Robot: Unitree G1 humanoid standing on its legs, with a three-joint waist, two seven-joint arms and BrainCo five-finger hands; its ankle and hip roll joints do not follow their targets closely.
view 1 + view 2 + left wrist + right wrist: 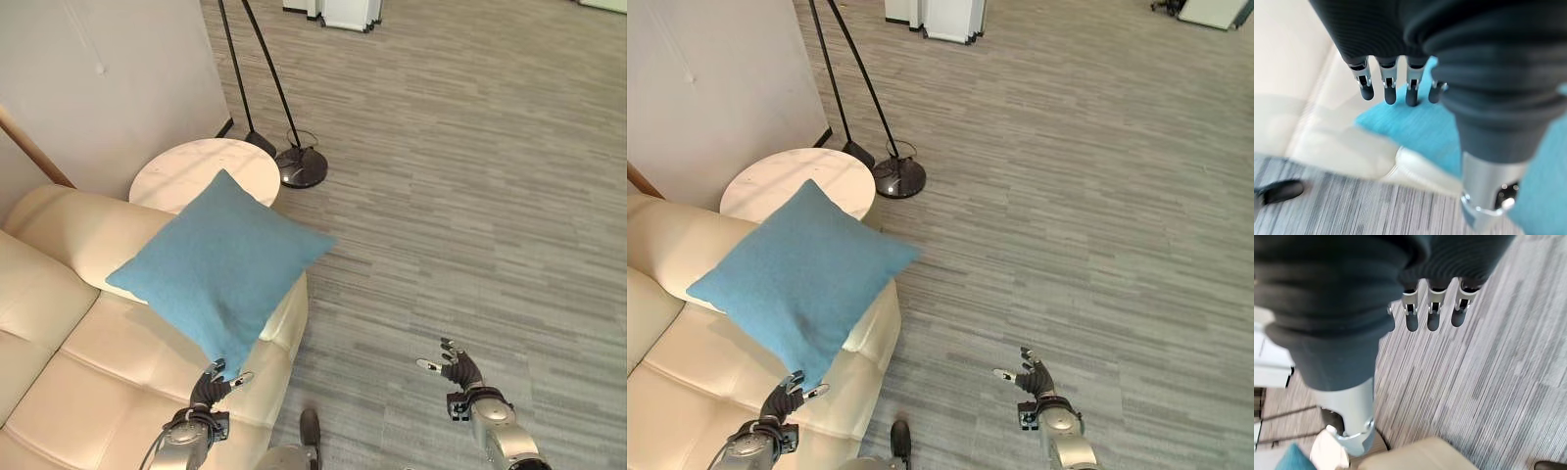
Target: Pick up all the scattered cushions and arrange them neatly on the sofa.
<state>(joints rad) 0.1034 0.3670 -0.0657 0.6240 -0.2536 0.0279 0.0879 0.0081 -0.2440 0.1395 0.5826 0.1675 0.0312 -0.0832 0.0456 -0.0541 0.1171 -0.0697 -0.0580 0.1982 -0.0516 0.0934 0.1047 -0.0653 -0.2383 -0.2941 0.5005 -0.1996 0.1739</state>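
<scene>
Cushion (220, 264) sits tilted on the sofa (88, 392) arm, one corner by my left hand (211, 390), whose fingers are relaxed, gripping nothing. Right hand (458, 370) hangs open over the floor. I should nudge the cushion gently back against the backrest.

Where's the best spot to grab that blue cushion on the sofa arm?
Probably the near bottom corner of the cushion. It lies tilted over the sofa armrest like a diamond, that corner pointing at the left hand, whose straight fingers already reach it. Come from below, on the robot's side, and pinch the corner.
</scene>
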